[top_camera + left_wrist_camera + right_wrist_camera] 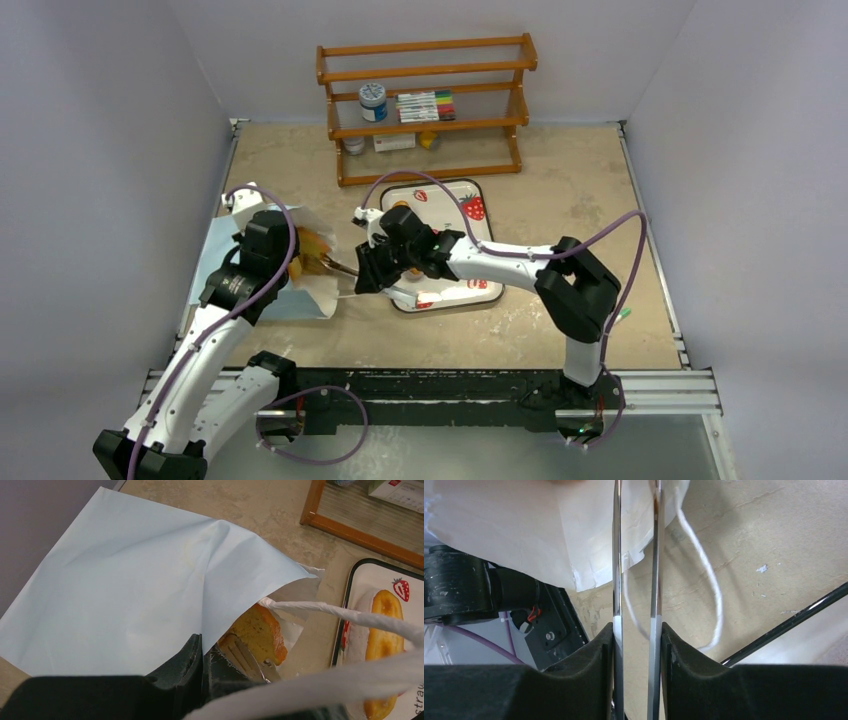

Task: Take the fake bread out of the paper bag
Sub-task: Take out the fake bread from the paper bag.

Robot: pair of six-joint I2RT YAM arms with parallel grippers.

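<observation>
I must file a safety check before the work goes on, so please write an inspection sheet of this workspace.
Surface: beige table, worn marks.
Job's things: blue paper bag lying on its side, mouth toward the tray; one bread piece in its mouth; a long loaf on the strawberry tray.
Clutter: wooden rack with jar and markers, far edge.
Grippers: left gripper shut on the bag's upper wall; right gripper shut on metal tongs, tips at the bread piece.
Cables: purple cable along each arm.
Surroundings: grey walls on three sides.
</observation>
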